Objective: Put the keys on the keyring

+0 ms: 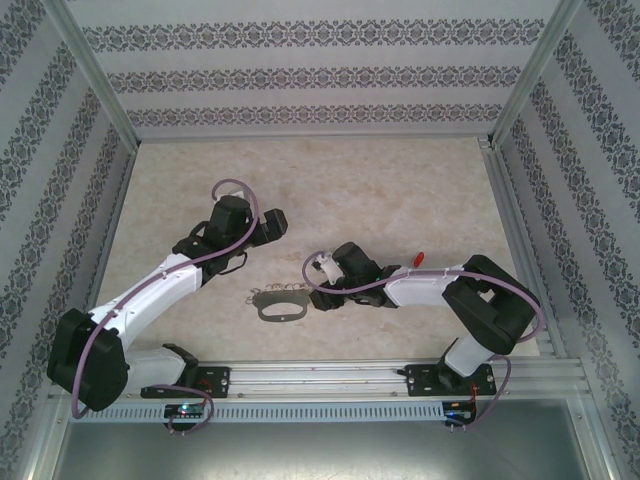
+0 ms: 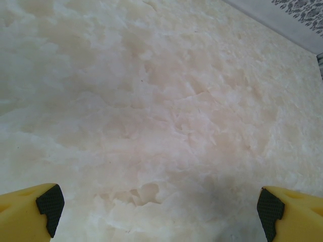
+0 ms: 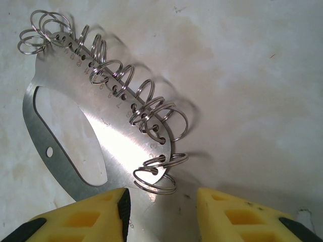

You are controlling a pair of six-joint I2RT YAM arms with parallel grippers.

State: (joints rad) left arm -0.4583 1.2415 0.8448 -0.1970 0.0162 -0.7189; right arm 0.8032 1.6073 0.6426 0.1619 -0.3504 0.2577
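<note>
Marbled table (image 1: 400,180): nearest you, the right gripper (image 3: 161,199) stands part-open astride the keyring (image 3: 101,136) end. Beyond its arm, the keys (image 1: 420,257) lie loose, unthreaded. Farther off, the left gripper (image 2: 161,212) gapes over tabletop. Threading remains.

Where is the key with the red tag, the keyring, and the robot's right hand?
key (image 1: 420,257): top view, on its red tag.
keyring (image 3: 120,143): right wrist view, on its flat metal plate.
right hand (image 3: 161,201): right wrist view, midway between its yellow fingertips.
</note>
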